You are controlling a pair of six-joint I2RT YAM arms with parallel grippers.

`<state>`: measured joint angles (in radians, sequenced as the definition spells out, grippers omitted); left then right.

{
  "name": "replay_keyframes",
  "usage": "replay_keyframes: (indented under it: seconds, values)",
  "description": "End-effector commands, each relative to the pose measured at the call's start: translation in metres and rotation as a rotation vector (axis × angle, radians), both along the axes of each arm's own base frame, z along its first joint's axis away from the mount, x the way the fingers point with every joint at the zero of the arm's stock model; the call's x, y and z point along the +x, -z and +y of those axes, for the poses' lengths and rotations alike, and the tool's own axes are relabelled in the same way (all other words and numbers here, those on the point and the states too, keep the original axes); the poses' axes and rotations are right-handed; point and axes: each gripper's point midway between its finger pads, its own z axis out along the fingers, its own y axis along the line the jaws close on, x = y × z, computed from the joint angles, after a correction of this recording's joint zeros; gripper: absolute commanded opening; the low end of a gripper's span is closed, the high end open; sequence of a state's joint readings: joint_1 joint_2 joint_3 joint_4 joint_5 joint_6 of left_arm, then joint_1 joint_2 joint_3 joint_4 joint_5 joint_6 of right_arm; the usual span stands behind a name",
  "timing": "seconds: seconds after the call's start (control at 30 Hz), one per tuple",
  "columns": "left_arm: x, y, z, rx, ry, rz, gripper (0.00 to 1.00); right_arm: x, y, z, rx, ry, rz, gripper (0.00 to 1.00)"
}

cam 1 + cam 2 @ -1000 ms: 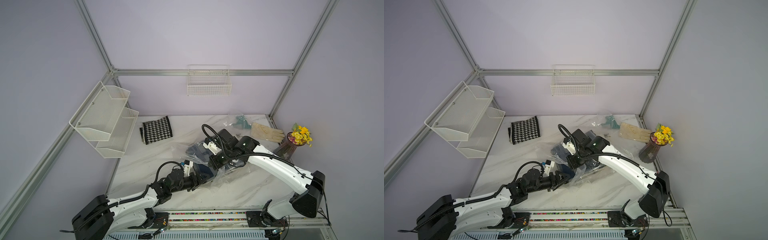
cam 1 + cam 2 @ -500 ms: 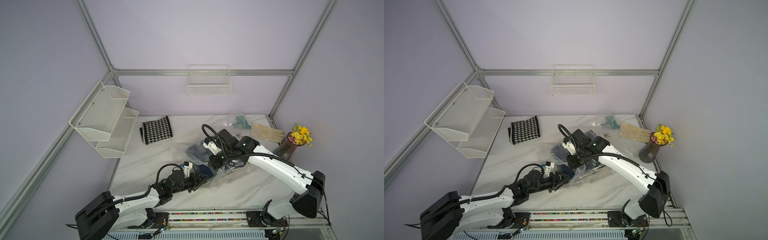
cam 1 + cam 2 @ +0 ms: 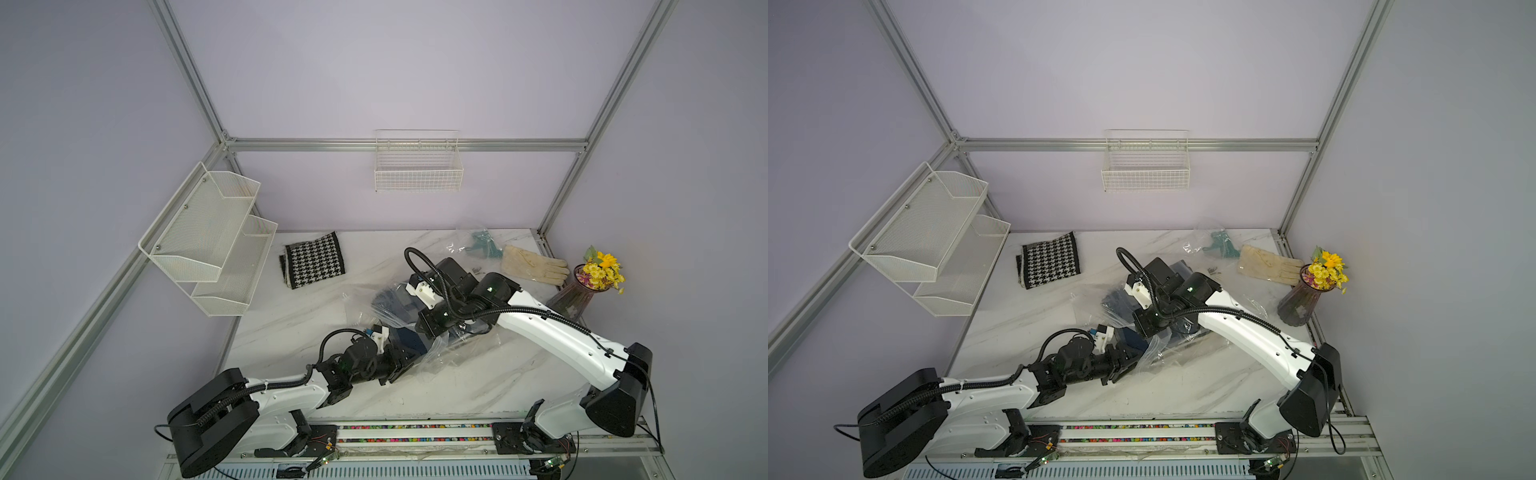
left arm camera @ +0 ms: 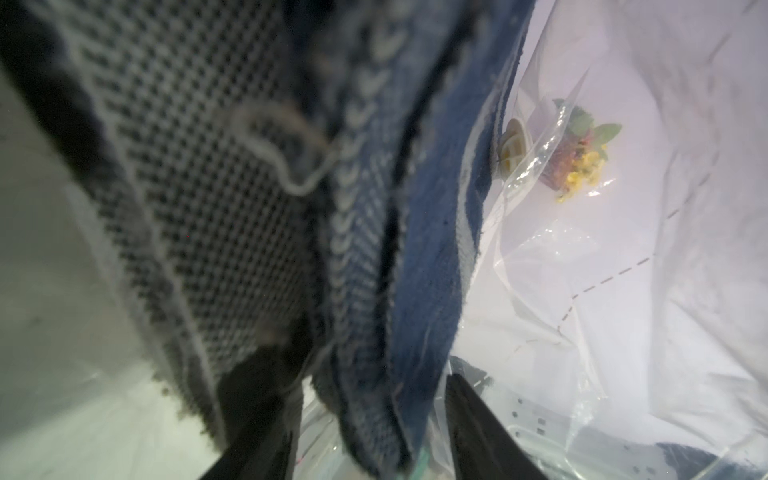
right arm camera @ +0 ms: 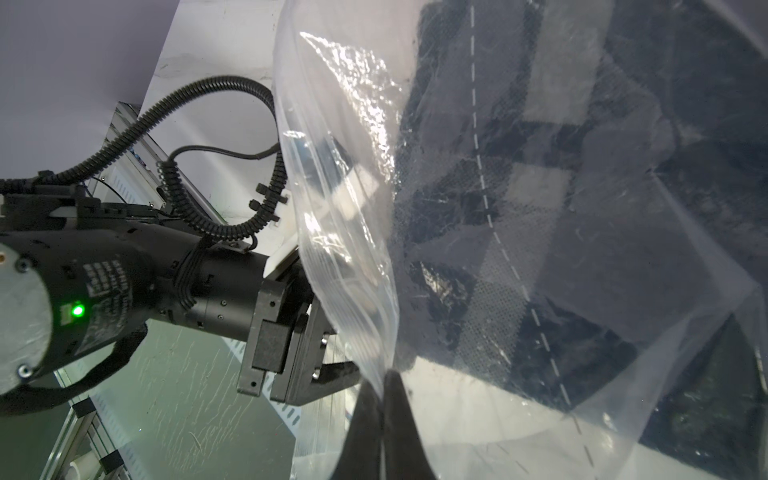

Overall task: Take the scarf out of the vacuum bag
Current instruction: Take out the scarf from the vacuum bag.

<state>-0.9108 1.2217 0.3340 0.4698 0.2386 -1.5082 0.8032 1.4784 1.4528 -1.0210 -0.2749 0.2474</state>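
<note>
Right gripper (image 5: 382, 399) is pinching the vacuum bag (image 5: 345, 187) rim, jaws together; left gripper (image 4: 361, 370) is open around the blue scarf (image 4: 428, 249) inside, likely needing a pull toward the tabletop (image 3: 291, 328) front edge.

Blue-and-grey patchwork scarf (image 4: 361, 249), transparent vacuum bag (image 5: 345, 208)

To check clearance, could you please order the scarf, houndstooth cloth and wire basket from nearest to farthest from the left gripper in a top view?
From the left gripper:
1. scarf: between its fingers.
2. houndstooth cloth: back left of the table.
3. wire basket: up on the back wall.
</note>
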Motion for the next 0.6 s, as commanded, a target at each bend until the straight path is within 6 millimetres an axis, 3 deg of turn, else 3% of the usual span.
replay_keyframes:
  seconds: [0.0,0.27,0.57]
  values:
    - [0.000,-0.009,0.003,-0.016,-0.013,-0.027,0.61,-0.002,-0.006,-0.005,0.012,0.006,-0.027,0.00]
    - [0.006,-0.008,0.005,0.013,-0.034,-0.038,0.62,-0.001,-0.006,-0.004,0.014,0.000,-0.030,0.00]
    - [0.004,0.007,-0.005,0.028,0.003,-0.005,0.70,-0.001,-0.008,-0.004,0.014,0.001,-0.036,0.00]
